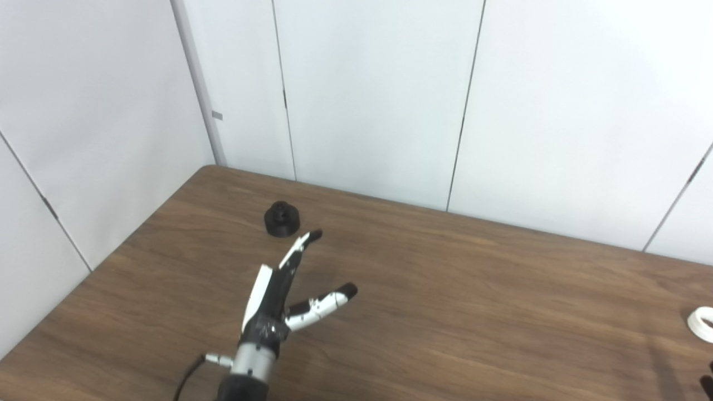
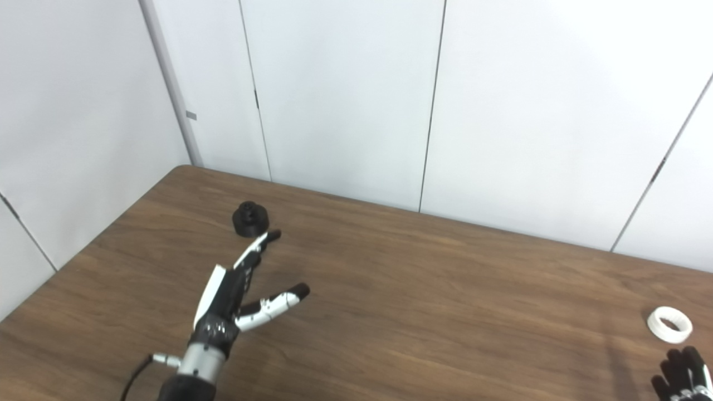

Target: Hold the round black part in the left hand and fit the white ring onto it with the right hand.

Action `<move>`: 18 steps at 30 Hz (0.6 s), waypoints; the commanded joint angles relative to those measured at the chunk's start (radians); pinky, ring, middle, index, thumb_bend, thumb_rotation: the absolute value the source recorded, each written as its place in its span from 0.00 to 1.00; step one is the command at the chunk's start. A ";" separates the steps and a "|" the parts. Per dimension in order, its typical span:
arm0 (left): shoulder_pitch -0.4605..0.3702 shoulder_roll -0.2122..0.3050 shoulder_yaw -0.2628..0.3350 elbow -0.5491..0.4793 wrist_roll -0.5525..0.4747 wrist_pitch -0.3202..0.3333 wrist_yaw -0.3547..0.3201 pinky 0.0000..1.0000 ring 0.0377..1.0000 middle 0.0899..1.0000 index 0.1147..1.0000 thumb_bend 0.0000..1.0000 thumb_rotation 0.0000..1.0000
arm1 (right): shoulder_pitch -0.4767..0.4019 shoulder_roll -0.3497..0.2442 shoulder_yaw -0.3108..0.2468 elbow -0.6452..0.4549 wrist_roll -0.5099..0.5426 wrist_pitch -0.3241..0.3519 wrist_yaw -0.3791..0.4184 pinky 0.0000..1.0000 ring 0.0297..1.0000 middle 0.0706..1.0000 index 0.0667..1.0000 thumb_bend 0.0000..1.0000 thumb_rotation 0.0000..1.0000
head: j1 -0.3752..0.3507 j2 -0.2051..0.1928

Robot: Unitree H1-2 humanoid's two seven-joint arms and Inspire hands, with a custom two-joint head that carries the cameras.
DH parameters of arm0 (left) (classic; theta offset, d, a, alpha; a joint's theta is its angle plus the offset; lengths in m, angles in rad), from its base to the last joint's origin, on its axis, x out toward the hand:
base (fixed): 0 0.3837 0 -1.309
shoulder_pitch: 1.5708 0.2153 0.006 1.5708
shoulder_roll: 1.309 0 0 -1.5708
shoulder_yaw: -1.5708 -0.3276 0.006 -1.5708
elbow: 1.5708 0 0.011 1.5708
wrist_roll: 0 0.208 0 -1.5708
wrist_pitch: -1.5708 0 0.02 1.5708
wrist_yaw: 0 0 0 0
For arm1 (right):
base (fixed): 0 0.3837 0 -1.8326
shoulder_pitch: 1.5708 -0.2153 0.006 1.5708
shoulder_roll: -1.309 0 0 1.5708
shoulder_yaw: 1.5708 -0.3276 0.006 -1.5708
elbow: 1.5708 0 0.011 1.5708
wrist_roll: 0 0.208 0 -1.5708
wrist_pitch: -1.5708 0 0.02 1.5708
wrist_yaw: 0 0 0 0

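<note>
Two reaches face you across the counter (image 2: 423, 289). Your left hand (image 2: 234, 301), fingers spread and empty, points at the round black part (image 2: 250, 219) just beyond its fingertips. Your right hand (image 2: 682, 373), its fingers apparently loose, sits nearest the white ring (image 2: 669, 324), just ahead.

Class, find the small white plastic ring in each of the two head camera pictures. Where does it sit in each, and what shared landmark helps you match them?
Left eye view: the small white plastic ring lies at the right edge, partly cut off.
Right eye view: it lies whole on the brown wooden table, lower right, just above the right hand.
Shared landmark: the round black part near the table's far left corner.
</note>
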 commanded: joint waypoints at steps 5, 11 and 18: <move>-0.087 0.098 0.018 -0.003 0.161 0.024 0.000 1.00 1.00 0.97 0.91 0.97 0.35 | 0.039 0.029 0.012 0.106 -0.005 -0.027 0.004 1.00 1.00 0.99 1.00 0.57 1.00 | 0.006 0.000; -0.146 0.167 0.033 0.087 0.266 0.037 0.010 1.00 1.00 0.96 0.90 1.00 0.33 | 0.038 0.031 0.011 0.103 -0.012 -0.020 -0.002 1.00 1.00 0.99 1.00 0.57 1.00 | 0.007 0.002; -0.212 0.225 0.049 0.193 0.351 0.049 0.021 1.00 1.00 0.96 0.89 1.00 0.39 | 0.039 0.029 0.011 0.104 -0.012 -0.024 0.001 1.00 1.00 0.99 1.00 0.56 1.00 | 0.007 0.007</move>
